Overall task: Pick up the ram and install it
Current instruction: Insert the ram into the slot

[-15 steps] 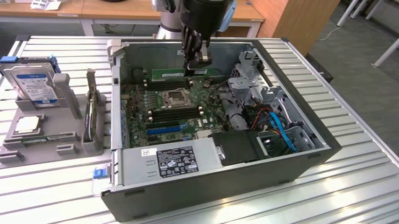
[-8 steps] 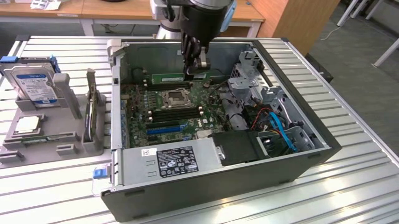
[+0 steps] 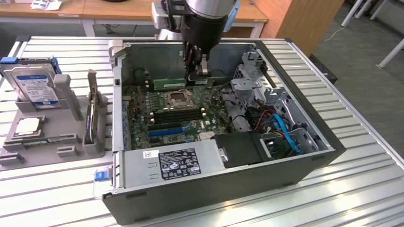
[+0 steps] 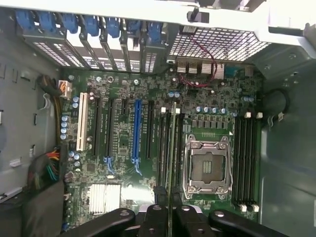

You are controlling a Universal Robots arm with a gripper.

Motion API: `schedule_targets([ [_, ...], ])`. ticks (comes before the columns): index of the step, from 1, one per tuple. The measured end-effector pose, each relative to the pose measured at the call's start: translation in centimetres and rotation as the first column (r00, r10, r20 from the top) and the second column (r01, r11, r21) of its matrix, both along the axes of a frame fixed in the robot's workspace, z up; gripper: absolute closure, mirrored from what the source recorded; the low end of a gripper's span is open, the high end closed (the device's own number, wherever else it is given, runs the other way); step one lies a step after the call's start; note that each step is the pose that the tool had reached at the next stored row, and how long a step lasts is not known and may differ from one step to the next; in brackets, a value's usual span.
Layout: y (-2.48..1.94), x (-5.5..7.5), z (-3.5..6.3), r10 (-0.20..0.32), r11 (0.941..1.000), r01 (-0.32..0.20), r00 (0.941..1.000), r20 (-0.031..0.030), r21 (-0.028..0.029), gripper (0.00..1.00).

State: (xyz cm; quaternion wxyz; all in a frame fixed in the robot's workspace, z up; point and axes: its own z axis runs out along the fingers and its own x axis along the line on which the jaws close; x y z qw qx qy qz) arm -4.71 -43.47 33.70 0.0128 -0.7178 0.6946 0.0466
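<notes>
The ram [image 3: 177, 83] is a thin green stick. It hangs level inside the open computer case [image 3: 252, 184], above the motherboard [image 3: 142, 111], near the case's far wall. My gripper [image 3: 200, 75] reaches down from above and is shut on the stick near its middle. In the wrist view the ram [image 4: 172, 163] appears edge-on as a thin line running out from my gripper [image 4: 170, 219]. It lies over the black memory slots [image 4: 162, 148] beside the empty processor socket [image 4: 206, 165]. A second bank of memory slots [image 4: 247, 163] lies on the socket's other side.
A grey fixture [image 3: 63, 118] at the exterior view's left carries a hard drive [image 3: 35, 85] and a silver processor chip [image 3: 28, 126]. Inside the case are the power supply [image 3: 173, 163], a drive cage [image 3: 252, 85], blue cables [image 3: 287, 135] and a blue expansion slot [image 4: 137, 131].
</notes>
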Motion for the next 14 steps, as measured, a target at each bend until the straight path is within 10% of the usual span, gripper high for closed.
schedule_targets([
  [9,1.98,-0.3,-1.63,0.000,1.0000,0.000,1.0000,0.0000,-0.0002,0.86],
  [14,2.23,-0.3,-2.55,0.000,1.0000,0.000,1.0000,0.0000,-0.0001,0.86],
])
